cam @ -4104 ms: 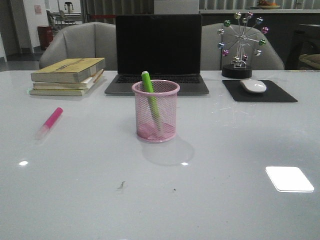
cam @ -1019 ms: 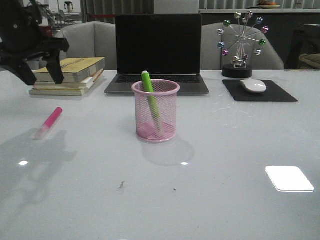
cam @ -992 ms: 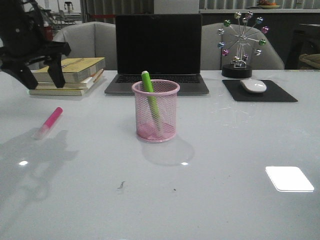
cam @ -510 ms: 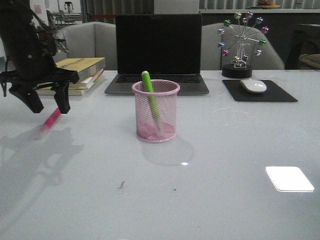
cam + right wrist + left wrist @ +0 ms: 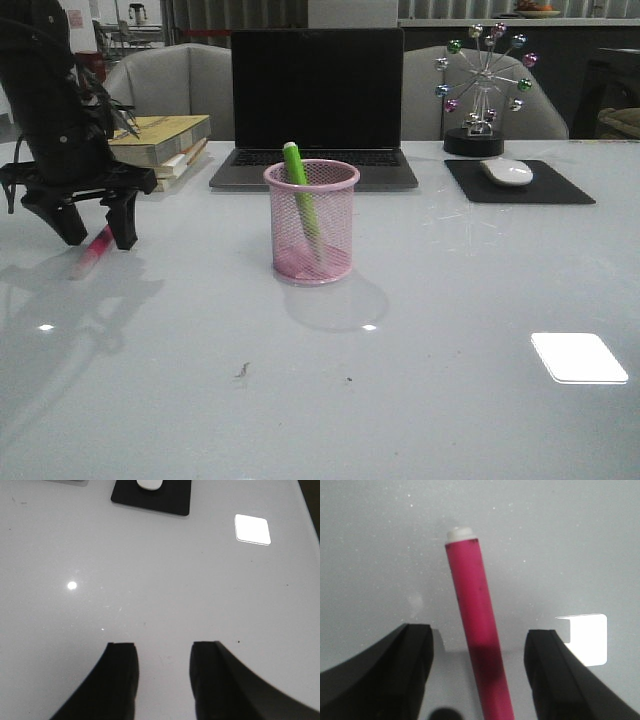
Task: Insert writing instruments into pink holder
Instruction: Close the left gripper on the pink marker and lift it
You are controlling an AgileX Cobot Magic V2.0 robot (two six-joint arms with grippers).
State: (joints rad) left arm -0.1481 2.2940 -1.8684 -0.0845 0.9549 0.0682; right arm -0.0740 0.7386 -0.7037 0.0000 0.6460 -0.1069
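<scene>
The pink mesh holder (image 5: 311, 222) stands mid-table with the green highlighter (image 5: 298, 180) leaning inside it, its end above the rim. At the left, the pink highlighter (image 5: 96, 249) lies flat on the table. My left gripper (image 5: 98, 238) is open and low over it, one finger on each side. In the left wrist view the pink highlighter (image 5: 476, 620) runs between the two black fingers (image 5: 415, 655) with a gap on both sides. My right gripper (image 5: 162, 652) is open over bare table, holding nothing; it does not show in the front view.
A stack of books (image 5: 160, 150) lies just behind the left arm. A laptop (image 5: 317, 100) stands behind the holder. At the back right are a ferris-wheel ornament (image 5: 483, 90) and a mouse (image 5: 507, 171) on a black pad (image 5: 520, 190).
My left arm came in from the upper left and dropped until its open fingers straddle the pink highlighter. The highlighter, holder and green highlighter have stayed put.
</scene>
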